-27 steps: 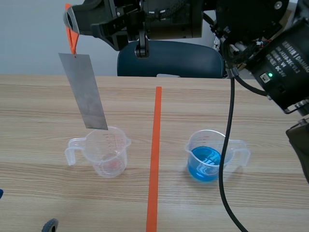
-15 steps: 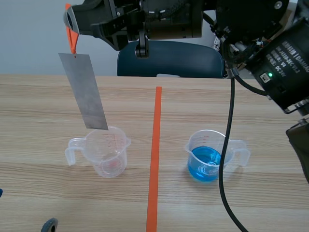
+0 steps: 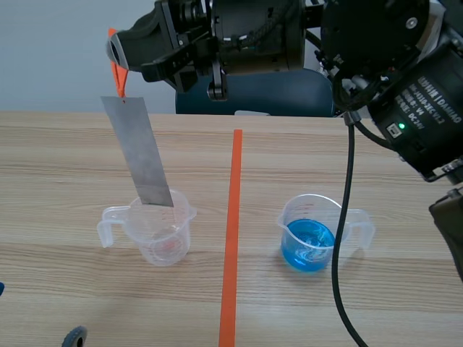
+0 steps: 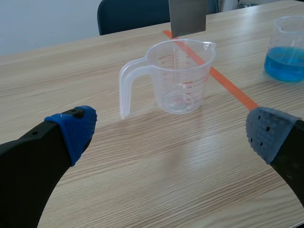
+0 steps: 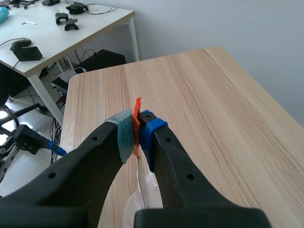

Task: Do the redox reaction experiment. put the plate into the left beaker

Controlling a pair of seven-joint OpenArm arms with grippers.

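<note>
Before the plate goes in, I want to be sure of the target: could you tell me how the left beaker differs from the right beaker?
The left beaker is empty; the right beaker holds blue liquid.
The plate hangs over the left beaker's rim; nothing hangs over the right beaker.
The left beaker's handle points to the scene's left, the right beaker's to its right.
Both are clear, upright, handled measuring beakers of similar size.

We're looking across a pale wood-grain table (image 3: 58, 159), with an orange-red tape line (image 3: 233, 217) running straight down its middle. Behind it we've got a dark blue chair (image 3: 289, 94) against a plain grey-blue wall (image 3: 43, 58). Beyond the table's edge we catch a white desk (image 5: 71, 33), cables dangling beneath it, over a light floor (image 5: 33, 183). The light is soft and even.
</note>
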